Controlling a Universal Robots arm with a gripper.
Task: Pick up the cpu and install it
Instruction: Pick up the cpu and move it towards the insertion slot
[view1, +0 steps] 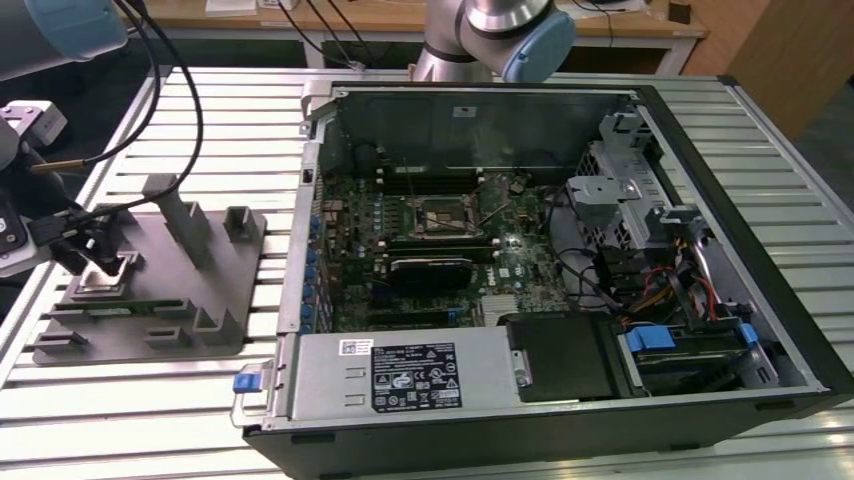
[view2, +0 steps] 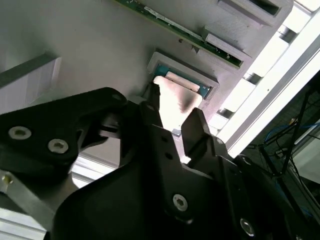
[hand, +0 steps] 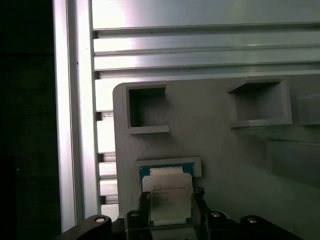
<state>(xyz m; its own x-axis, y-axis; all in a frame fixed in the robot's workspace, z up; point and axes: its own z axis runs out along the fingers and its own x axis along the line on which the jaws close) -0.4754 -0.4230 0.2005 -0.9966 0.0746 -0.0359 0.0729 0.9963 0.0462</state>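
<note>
Cpu (hand: 167, 206) in tray (view1: 220, 300) pocket at exterior view's left, between tool (hand: 171, 196) fingers, being released. Arm (view1: 47, 35) above, tool pointing down.

Small, flat, square cpu (hand: 167, 192) with a pale shiny top and a thin blue-green rim. Lying flat, shiny side up, snug inside a shallow framed pocket (hand: 170, 162) near one edge of the grey tray (hand: 215, 150), at the exterior view's left.
</note>
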